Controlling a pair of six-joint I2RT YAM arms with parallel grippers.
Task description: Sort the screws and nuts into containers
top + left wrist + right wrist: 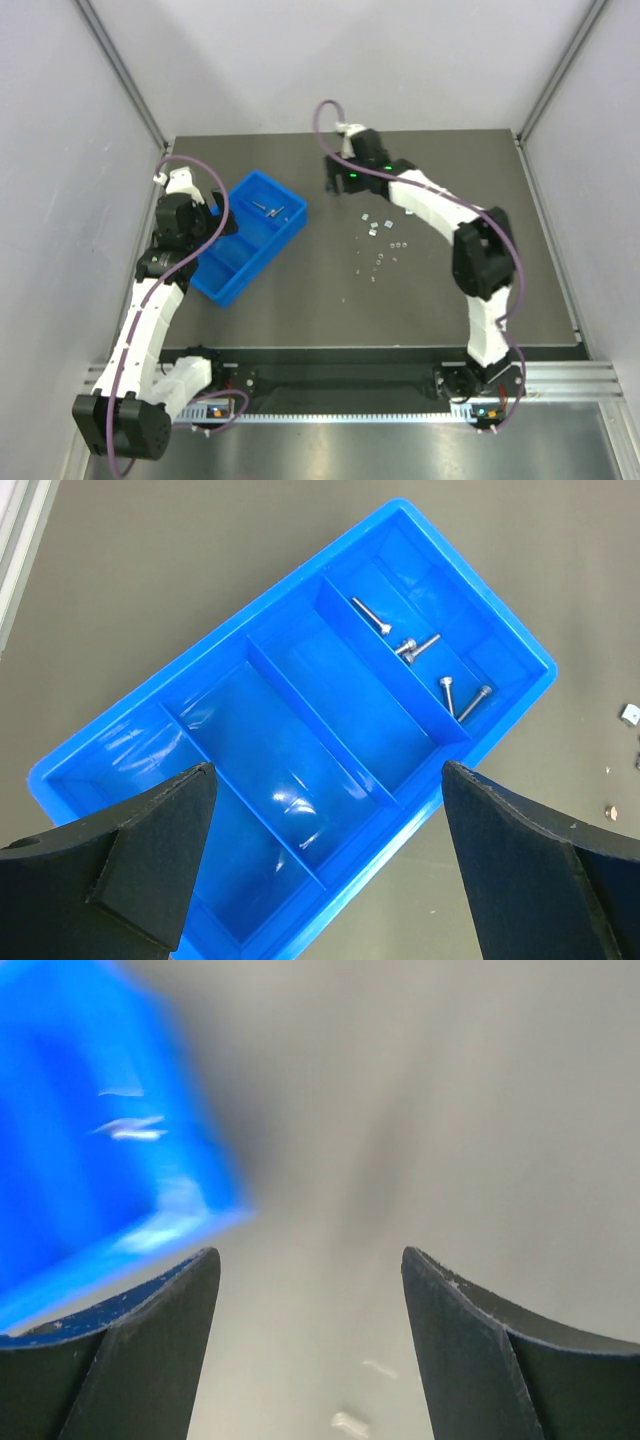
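The bright blue tray [232,272] lies left of centre and is split into compartments. Several silver screws [268,210] lie in its far end compartment; they show clearly in the left wrist view [410,648]. Its other compartments [290,750] look empty. Many tiny nuts [377,238] are scattered on the table right of the tray. My left gripper [225,215] hovers open and empty over the tray [328,770]. My right gripper [335,180] is open and empty above bare table just off the tray's far right corner [310,1255]; that view is blurred.
The dark table [420,300] is walled by pale panels at the sides and back. In the left wrist view two nuts [630,712] lie right of the tray. In the right wrist view the blurred tray [90,1130] fills the upper left, and pale specks [350,1422] lie below.
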